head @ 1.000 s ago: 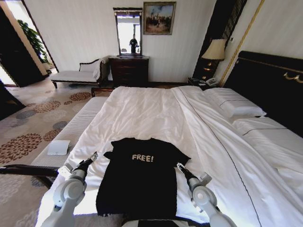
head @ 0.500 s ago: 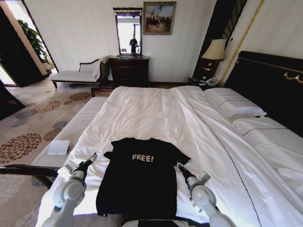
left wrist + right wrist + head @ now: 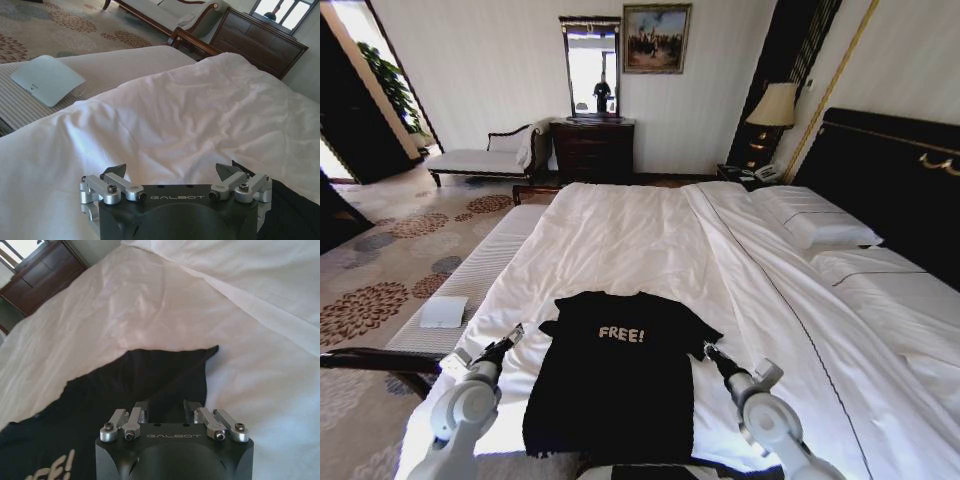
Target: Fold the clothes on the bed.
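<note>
Fabric first: we see a black short-sleeved T-shirt (image 3: 615, 375) with white "FREE!" lettering lying flat and chest-up on the near end of the very large bed with its white duvet (image 3: 650, 240), white pillows (image 3: 825, 225) and tall dark headboard (image 3: 890, 180). Its hem points toward us and both sleeves are spread out to the sides.

Our left gripper (image 3: 508, 341) sits low over the duvet just beside the shirt's left sleeve. In the left wrist view, the left gripper (image 3: 173, 172) has its dark fingers spread wide apart, released, with bare white duvet between them and the black cloth off to one side.

Our right gripper (image 3: 711, 352) is at the shirt's right sleeve. In the right wrist view, the right gripper (image 3: 165, 407) has its jaws parted only a little, with the black sleeve (image 3: 170, 370) lying under and beyond them; we cannot tell whether they pinch any cloth.

Beside the bed runs a long white upholstered bench (image 3: 470, 280) with a small white flat pad (image 3: 443, 312) lying on it.
</note>
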`<state>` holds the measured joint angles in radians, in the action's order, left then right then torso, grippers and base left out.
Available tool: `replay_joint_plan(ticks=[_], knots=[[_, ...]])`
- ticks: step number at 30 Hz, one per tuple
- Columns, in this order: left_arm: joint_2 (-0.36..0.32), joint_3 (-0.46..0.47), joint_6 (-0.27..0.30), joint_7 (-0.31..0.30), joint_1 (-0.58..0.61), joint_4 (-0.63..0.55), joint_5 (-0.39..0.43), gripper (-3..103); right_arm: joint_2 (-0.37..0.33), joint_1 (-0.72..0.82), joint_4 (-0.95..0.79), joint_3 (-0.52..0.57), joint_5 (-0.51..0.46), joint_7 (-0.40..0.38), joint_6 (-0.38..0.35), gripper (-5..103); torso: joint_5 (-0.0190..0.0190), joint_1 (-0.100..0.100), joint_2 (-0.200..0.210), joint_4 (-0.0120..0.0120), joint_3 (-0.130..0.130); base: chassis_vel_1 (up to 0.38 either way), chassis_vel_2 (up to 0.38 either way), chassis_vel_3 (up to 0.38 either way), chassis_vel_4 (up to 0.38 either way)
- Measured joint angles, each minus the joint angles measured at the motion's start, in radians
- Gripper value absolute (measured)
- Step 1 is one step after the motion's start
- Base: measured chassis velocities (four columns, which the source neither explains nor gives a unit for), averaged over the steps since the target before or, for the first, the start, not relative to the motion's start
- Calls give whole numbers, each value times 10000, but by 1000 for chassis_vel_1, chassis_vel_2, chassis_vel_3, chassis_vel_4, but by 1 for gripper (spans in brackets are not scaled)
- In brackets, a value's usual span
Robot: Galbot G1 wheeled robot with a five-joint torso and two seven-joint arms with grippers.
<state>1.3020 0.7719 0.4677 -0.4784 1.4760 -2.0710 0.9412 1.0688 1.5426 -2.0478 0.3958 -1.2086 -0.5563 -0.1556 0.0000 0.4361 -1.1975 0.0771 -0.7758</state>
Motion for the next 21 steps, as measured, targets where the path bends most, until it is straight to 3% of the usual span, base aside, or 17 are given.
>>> replay_joint_plan(ticks=[2, 4, 7, 10, 15, 19, 21], knots=[[-8, 5, 0, -2, 2, 0, -2, 100, 170, -113, 360, -119, 197, 0, 0, 51, 1, 0, 0, 1, 0, 0, 0, 0, 0], [-11, 8, 0, -3, 7, 1, -3, 100, 230, -174, 515, -155, 224, 0, 0, 51, 1, 0, 0, 1, 0, 0, 0, 0, 0], [-13, 10, 0, -4, 11, 14, -6, 100, 325, -286, 776, -198, 221, 9, 5, 68, 1, 0, 0, -1, -1, 0, 0, 0, 0], [-12, 8, 0, -6, -6, 40, -9, 100, 342, -296, 861, -214, 219, 35, 13, 73, -1, 0, 0, 0, 0, 0, 0, 0, 0], [55, -62, 0, -15, -72, 103, -33, 100, 403, -382, 1079, -259, 202, 189, 81, 96, -1, 0, 0, 0, 0, 0, 0, 0, 0], [94, -103, 0, -20, -113, 151, -61, 100, 422, -430, 1110, -278, 117, 314, 134, 87, -1, 1, 0, 0, 0, 0, 0, 0, 0], [99, -109, -1, -21, -124, 182, -83, 100, 444, -461, 1131, -300, 109, 362, 156, 76, 0, 0, 0, 0, -1, 0, 0, 0, 0]])
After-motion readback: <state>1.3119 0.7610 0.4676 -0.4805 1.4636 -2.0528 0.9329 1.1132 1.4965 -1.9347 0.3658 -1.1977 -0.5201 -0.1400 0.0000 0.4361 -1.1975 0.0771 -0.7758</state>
